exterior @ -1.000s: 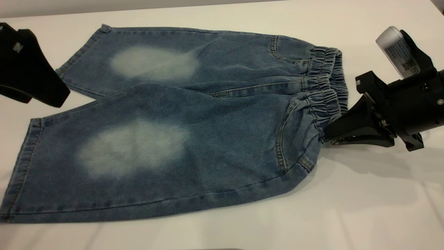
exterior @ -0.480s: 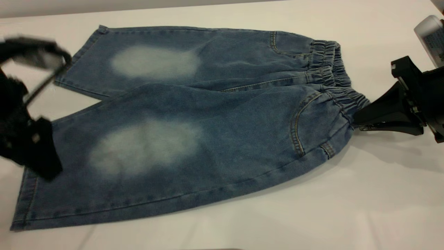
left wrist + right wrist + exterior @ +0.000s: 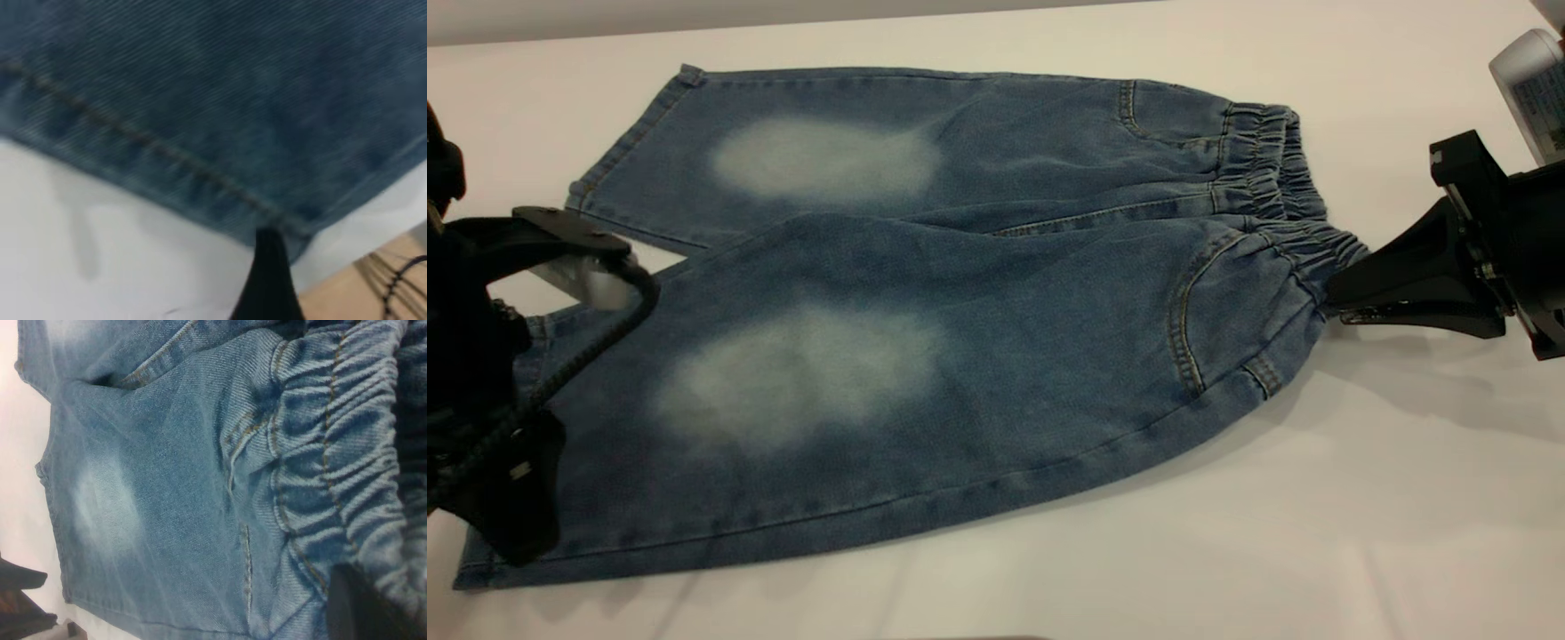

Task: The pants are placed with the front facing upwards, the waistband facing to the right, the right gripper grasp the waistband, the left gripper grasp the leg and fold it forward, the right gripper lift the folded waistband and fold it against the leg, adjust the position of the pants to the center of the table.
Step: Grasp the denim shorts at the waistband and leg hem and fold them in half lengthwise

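Right now the pants (image 3: 925,302) lie flat on the white counter (image 3: 1316,551), front up, legs pointing to the left and the waistband (image 3: 1280,204) at the right. Over there the right pincer (image 3: 1338,289) has its pointed fingers clamped on the near end of the waistband, pulling that corner out into a stretched peak while the rest of the band sits gathered behind it. At the other end the left pincer (image 3: 560,373) hangs over the hem of the nearer leg, spread wide, its wrist camera above the gap between the two legs, the fingers down by the leg's near corner. From its wrist camera a dark fingertip (image 3: 268,280) sits just at the stitched hem edge.
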Available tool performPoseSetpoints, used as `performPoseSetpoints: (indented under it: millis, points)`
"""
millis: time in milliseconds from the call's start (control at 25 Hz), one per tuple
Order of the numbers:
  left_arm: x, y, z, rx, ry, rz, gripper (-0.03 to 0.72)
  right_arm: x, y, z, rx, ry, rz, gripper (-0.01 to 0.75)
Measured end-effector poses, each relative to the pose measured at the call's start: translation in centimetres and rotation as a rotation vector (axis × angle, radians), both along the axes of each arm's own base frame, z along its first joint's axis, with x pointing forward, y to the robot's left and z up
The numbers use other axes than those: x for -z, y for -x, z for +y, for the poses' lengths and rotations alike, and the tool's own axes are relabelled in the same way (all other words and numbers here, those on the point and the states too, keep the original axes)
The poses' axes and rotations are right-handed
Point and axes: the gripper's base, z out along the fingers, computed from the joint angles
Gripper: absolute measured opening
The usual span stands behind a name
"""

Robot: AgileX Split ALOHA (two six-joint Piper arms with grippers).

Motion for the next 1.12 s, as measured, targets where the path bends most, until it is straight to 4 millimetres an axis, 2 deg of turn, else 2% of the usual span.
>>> performPoseSetpoints:
  millis: [200, 400, 880, 1000, 1120]
  points:
    - [0.2, -0.3, 0.1, 0.011, -0.029, -0.032, 0.511, 0.0, 0.0, 0.0, 0.000, 0.000, 0.000, 0.043]
    - [1.5, 0.5, 0.2, 0.021, -0.032, -0.005, 0.511, 0.0, 0.0, 0.0, 0.000, 0.000, -0.001, 0.043]
    - [2.6, 0.5, 0.1, 0.026, -0.027, -0.013, 0.496, -0.1, 0.0, 0.0, 0.000, -0.001, -0.004, 0.043]
    - [2.7, 0.5, 0.1, 0.029, -0.028, -0.011, 0.452, -0.1, 0.0, 0.0, 0.000, -0.001, -0.004, 0.043]
    - [2.7, 0.5, 0.2, 0.030, -0.029, -0.010, 0.330, -0.1, 0.0, 0.0, 0.000, -0.002, -0.004, 0.043]
